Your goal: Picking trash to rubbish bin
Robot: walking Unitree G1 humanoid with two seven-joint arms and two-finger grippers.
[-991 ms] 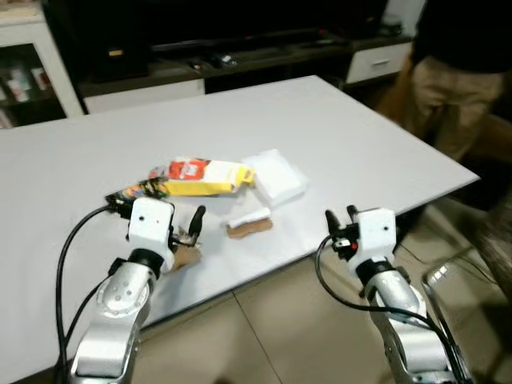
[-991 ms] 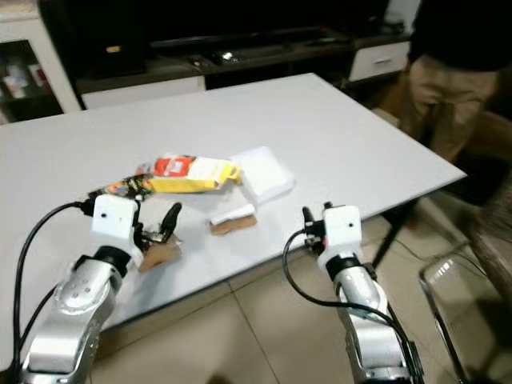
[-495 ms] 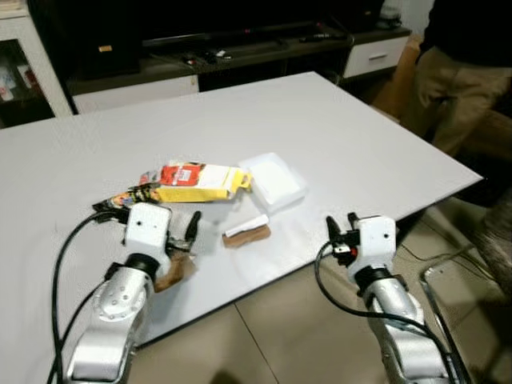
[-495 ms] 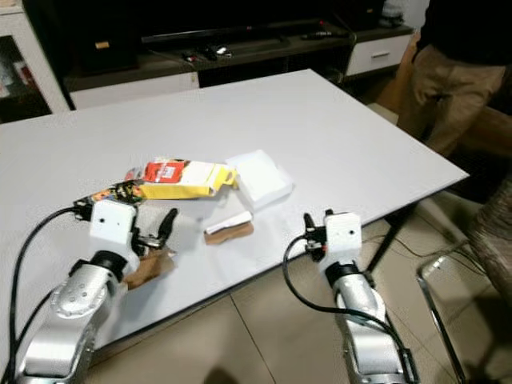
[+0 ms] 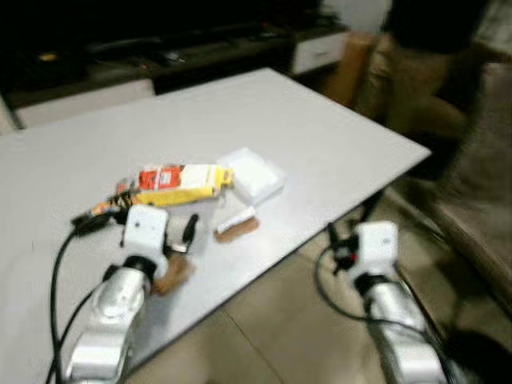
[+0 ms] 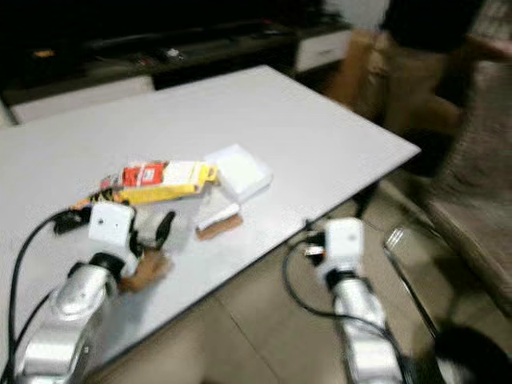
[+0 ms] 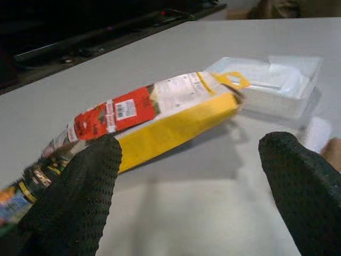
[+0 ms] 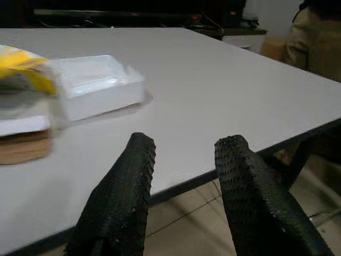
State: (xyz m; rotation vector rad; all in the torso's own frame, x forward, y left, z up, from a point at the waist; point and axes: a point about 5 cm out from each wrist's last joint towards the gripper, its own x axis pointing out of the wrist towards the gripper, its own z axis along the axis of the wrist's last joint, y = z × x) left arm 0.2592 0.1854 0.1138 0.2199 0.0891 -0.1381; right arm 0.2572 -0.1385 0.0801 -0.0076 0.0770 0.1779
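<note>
Left pincer [image 7: 186, 181] spread wide over the desk [image 5: 320, 128], aimed at the yellow packet [image 5: 180, 182] at centre left; right pincer [image 8: 184, 154] slightly parted off the desk edge. Risk: blurred, moving view, so easy to shove packet into white tray [image 5: 252, 174].

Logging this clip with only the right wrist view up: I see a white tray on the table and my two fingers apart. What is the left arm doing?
Observer: The left gripper is open over the table, facing a yellow and red packet.
Operator: Anything under that arm?
Observer: A brown scrap lies by its wrist.
Operator: Anyone nearby?
Observer: A person stands beyond the table's far right corner.
</note>
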